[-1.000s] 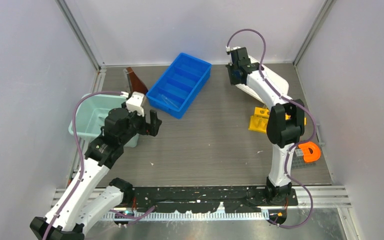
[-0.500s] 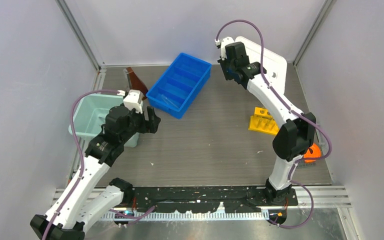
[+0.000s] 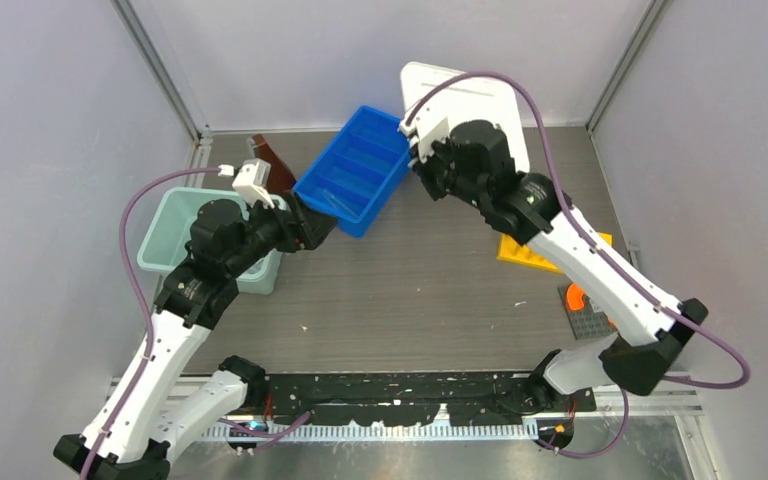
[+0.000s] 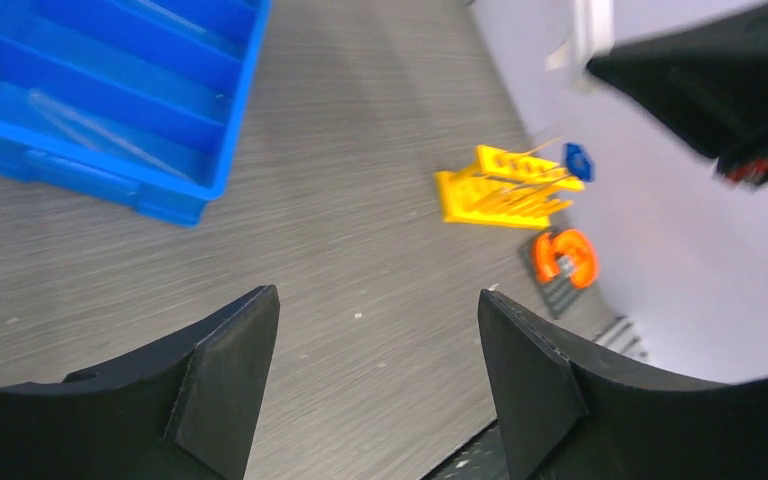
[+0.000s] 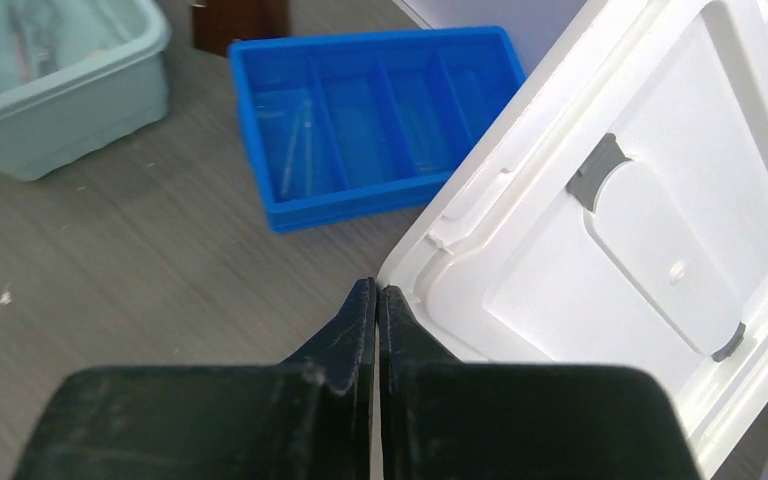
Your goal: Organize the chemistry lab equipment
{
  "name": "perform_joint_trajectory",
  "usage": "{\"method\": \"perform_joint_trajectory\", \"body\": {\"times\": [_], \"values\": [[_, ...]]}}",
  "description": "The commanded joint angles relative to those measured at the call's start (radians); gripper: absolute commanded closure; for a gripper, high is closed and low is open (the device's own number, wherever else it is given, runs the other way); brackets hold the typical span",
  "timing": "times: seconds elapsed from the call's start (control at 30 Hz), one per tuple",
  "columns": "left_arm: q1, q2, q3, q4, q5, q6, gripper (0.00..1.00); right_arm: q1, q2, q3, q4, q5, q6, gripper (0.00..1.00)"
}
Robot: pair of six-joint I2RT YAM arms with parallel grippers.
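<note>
Right gripper (image 5: 376, 296) is pinched tight on a corner of the white lid (image 5: 640, 230), which is held tilted in the air at the right end of the blue tray (image 5: 360, 205). Left gripper (image 4: 375, 295) gapes wide at the tray's near-left side. The yellow rack (image 4: 505, 190) lies well right of the tray, the teal tub (image 5: 60, 110) to its left.

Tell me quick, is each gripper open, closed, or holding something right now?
Left gripper: open, holding nothing.
Right gripper: closed on the edge of the white lid.
</note>
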Motion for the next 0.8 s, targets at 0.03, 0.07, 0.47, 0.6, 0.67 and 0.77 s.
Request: {"method": "perform_joint_trajectory", "body": {"times": [0.03,0.07,0.47,0.6,0.67,0.77], "values": [[-0.004,-0.008,0.017,0.22,0.101,-0.164,0.23,0.135,-0.125,-0.1,0.073,-0.006,-0.08,0.99],[-0.004,-0.004,0.019,0.242,0.102,-0.177,0.23,0.173,-0.146,-0.116,0.086,0.017,-0.09,0.99],[-0.004,0.108,-0.022,0.46,0.152,-0.263,0.22,0.436,-0.179,-0.248,0.166,0.163,-0.119,0.99],[-0.004,0.146,-0.038,0.465,0.153,-0.264,0.29,0.5,-0.166,-0.277,0.204,0.221,-0.144,0.99],[-0.004,0.156,-0.042,0.456,0.153,-0.265,0.33,0.515,-0.165,-0.298,0.224,0.223,-0.146,0.99],[-0.004,0.157,-0.054,0.46,0.155,-0.269,0.39,0.523,-0.161,-0.315,0.241,0.21,-0.153,0.99]]}}
